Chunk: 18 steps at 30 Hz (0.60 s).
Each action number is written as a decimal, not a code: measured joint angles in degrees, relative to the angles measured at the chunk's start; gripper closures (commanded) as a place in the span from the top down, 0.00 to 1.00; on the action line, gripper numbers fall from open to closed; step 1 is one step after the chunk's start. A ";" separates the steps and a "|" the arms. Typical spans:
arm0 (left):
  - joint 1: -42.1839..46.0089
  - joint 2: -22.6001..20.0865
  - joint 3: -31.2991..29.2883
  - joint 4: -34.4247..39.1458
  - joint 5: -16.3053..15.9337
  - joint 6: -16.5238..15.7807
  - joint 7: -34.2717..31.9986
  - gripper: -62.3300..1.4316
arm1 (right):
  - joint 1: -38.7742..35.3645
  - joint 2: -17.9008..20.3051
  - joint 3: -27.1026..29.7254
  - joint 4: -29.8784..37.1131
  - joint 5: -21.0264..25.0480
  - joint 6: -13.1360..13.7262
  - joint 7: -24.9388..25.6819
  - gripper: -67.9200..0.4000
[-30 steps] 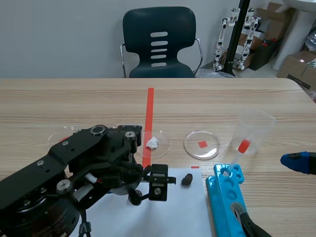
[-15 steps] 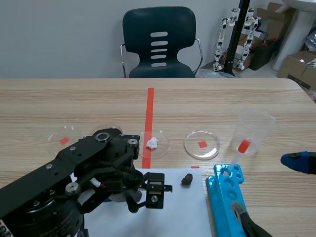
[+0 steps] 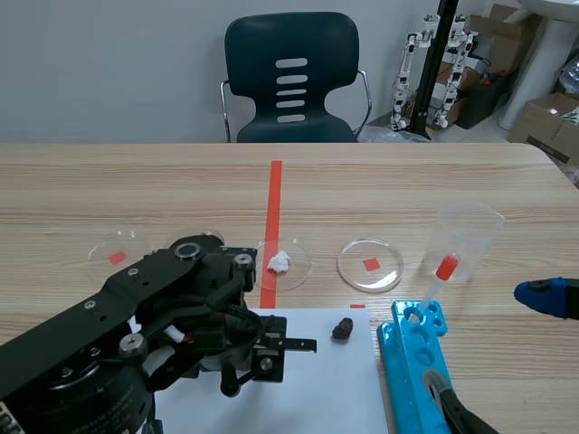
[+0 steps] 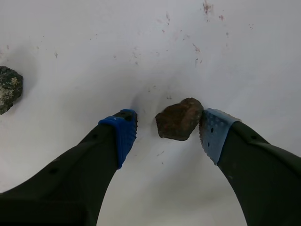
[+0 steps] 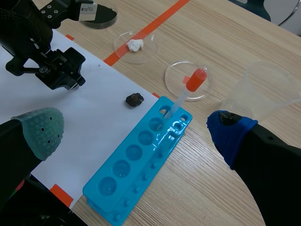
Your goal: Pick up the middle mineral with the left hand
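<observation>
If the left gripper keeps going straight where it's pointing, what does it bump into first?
The left gripper points down, so its fingers would probably hit the white paper first. The brown rock sits between them, close against one pad, so it may get nudged.

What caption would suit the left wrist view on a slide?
Left gripper open around the brown mineral on white paper, a second mineral lying off to one side.

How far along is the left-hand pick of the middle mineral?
Done so far: the left hand sits low over the white paper, fingers either side of the brown mineral. In hand: one pad appears to touch it, the other pad shows a gap, so no clamp yet. Left: close, then lift; the mineral rests on the paper.
</observation>
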 measured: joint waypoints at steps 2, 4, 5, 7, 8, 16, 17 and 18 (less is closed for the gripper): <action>0.00 0.02 0.00 0.00 0.00 0.00 -0.02 0.49 | 0.00 0.00 0.00 0.00 0.00 0.00 0.00 0.95; 0.00 0.13 -0.02 0.00 0.00 0.00 -0.09 0.49 | 0.00 0.00 0.00 0.00 0.00 0.00 0.00 0.95; 0.00 0.15 -0.02 0.00 0.00 0.00 -0.09 0.49 | 0.00 0.00 0.00 0.00 0.00 0.00 0.00 0.95; 0.00 0.15 -0.02 0.00 0.00 0.00 -0.11 0.46 | 0.00 0.00 0.00 0.00 0.00 0.00 0.00 0.95; 0.00 0.15 -0.02 0.00 0.00 0.00 -0.26 0.41 | 0.00 0.00 0.00 0.00 0.00 0.00 0.00 0.95; 0.00 0.13 -0.02 0.00 0.17 0.00 -0.28 0.25 | 0.00 0.00 0.00 0.00 0.00 0.00 0.00 0.95; -0.02 0.13 -0.02 0.00 0.17 0.00 -0.28 0.25 | 0.00 0.00 0.00 0.00 0.00 0.00 0.00 0.95; -0.02 0.13 -0.02 0.00 0.17 0.00 -0.28 0.25 | 0.00 0.00 0.00 0.00 0.00 0.00 0.00 0.95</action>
